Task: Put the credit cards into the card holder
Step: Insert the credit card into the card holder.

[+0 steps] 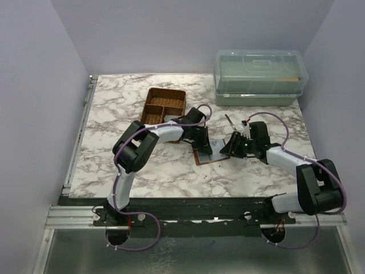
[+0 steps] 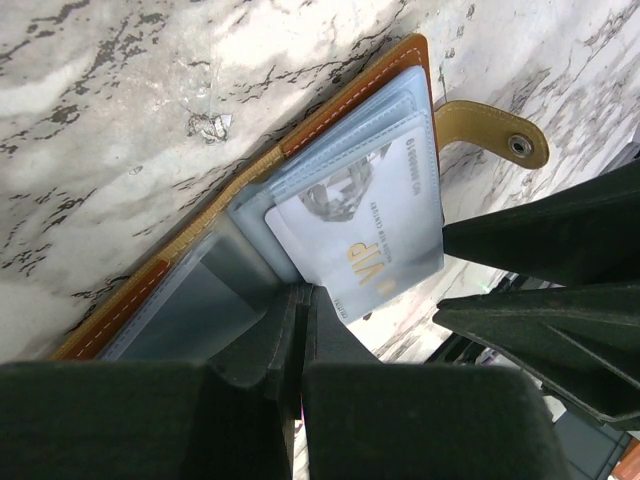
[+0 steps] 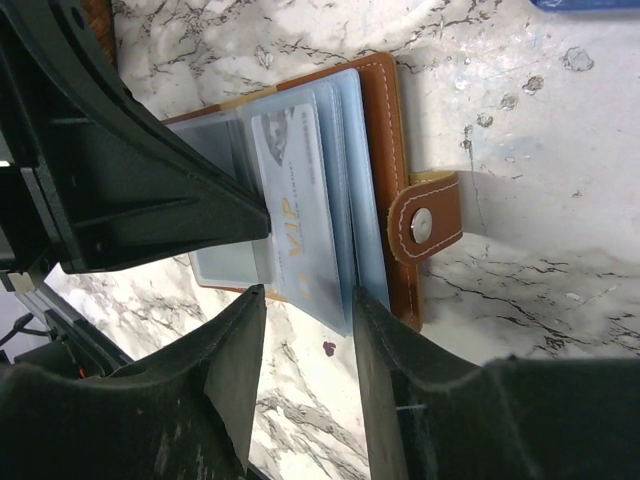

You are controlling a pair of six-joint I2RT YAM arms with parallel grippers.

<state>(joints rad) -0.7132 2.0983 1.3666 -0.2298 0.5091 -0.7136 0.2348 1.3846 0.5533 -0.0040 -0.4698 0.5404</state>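
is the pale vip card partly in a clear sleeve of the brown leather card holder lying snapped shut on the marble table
No: the brown leather card holder lies open, snap strap undone, per the right wrist view; rest stands.

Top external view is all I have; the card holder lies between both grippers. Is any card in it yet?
Observer: Partly. A pale card marked VIP sits partway under the clear sleeves of the card holder.
Operator: Left gripper?
Observer: The left gripper is shut, its tip resting on the sleeves beside that card.
Operator: And the right?
Observer: The right gripper straddles the card's free end; whether it pinches is unclear.
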